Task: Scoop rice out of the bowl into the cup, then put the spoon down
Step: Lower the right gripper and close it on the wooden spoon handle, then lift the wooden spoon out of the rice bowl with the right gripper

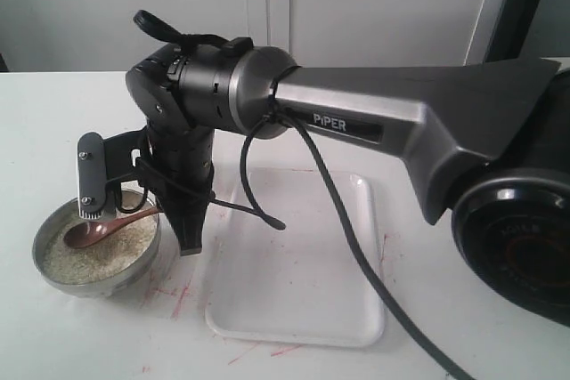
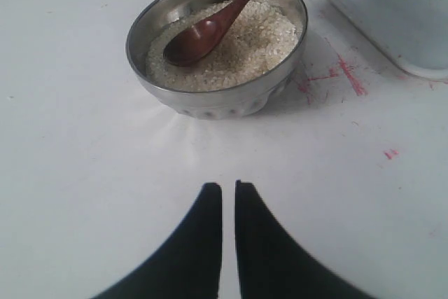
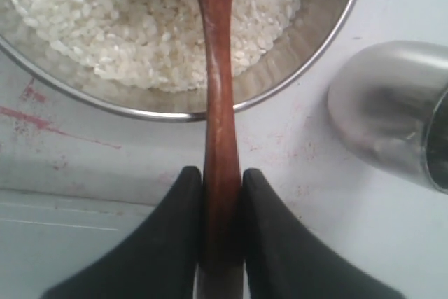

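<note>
Since the right end effector (image 3: 222,173) is clamped on the slim handle of the spoon (image 3: 217,68) in the right wrist view, the head should be dipped deep into the rice (image 3: 126,19), lifted level and carried to the cup (image 3: 381,110), just beside the bowl (image 3: 315,47). In the left wrist view the left end effector (image 2: 228,190) is seen closed on nothing. In the exterior view the bowl is set at nine o'clock of a white tray (image 1: 303,291) on the red-scuffed white table (image 1: 53,113); pale panels (image 1: 374,6) are seen behind.

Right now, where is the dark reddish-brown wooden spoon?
The spoon sits left in the exterior view, oval end on the rice in the grey metal bowl, handle in the right gripper.
</note>
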